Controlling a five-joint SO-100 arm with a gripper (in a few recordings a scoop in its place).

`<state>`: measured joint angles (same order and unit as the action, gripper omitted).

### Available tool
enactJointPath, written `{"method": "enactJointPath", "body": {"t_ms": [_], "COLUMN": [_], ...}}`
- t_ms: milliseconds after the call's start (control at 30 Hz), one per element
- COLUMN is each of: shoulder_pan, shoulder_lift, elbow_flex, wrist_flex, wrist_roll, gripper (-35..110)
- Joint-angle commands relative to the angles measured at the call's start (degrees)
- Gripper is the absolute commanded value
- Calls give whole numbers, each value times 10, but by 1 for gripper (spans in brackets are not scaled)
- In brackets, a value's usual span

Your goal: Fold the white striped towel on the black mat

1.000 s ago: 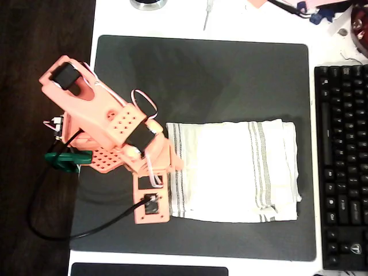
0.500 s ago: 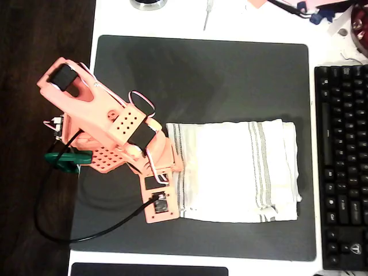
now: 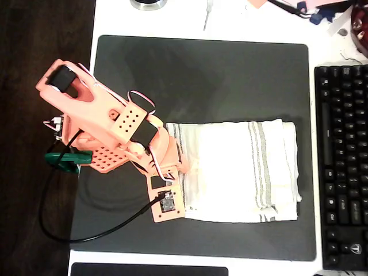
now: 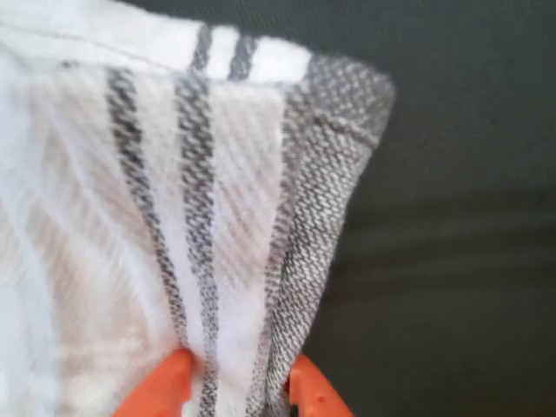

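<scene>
1. My pincer (image 4: 234, 387) is open over the white striped towel (image 3: 238, 171): in the wrist view its two orange fingertips (image 4: 161, 391) sit at 6 o'clock with the striped edge of the cloth lying between them.
2. The cloth rises from the fingertips toward 12 o'clock, where a corner with a grey woven border ends at about 1 o'clock against the black mat (image 4: 460, 217).
3. In the overhead view the towel lies as a folded rectangle on the black mat (image 3: 201, 75), toward 4 o'clock from the mat's middle, with grey stripe groups near its 9 o'clock and 3 o'clock edges.
4. My orange arm (image 3: 100, 121) reaches in from 9 o'clock, and its wrist end covers the towel's 8 o'clock corner.
5. A black keyboard (image 3: 343, 167) lies on the white surface (image 3: 172, 20) at 3 o'clock, just beside the mat and apart from the towel.
6. A black cable (image 3: 86, 233) loops from the wrist over the mat toward 7 o'clock.
</scene>
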<state>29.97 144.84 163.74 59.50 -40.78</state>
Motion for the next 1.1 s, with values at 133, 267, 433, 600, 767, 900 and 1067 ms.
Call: {"method": "enactJointPath", "body": {"t_ms": [133, 267, 433, 600, 767, 900, 1067], "shoulder_pan": [14, 14, 13, 33, 63, 91, 129], "shoulder_lift": [-2, 4, 11, 17, 40, 52, 66], "elbow_flex": [20, 36, 24, 3, -85, -192, -301], "wrist_flex": [-3, -11, 12, 57, 182, 297, 410], "wrist_roll": [-19, -23, -25, -41, -69, -102, -146], "gripper": [7, 2, 0, 0, 0, 0, 0]}}
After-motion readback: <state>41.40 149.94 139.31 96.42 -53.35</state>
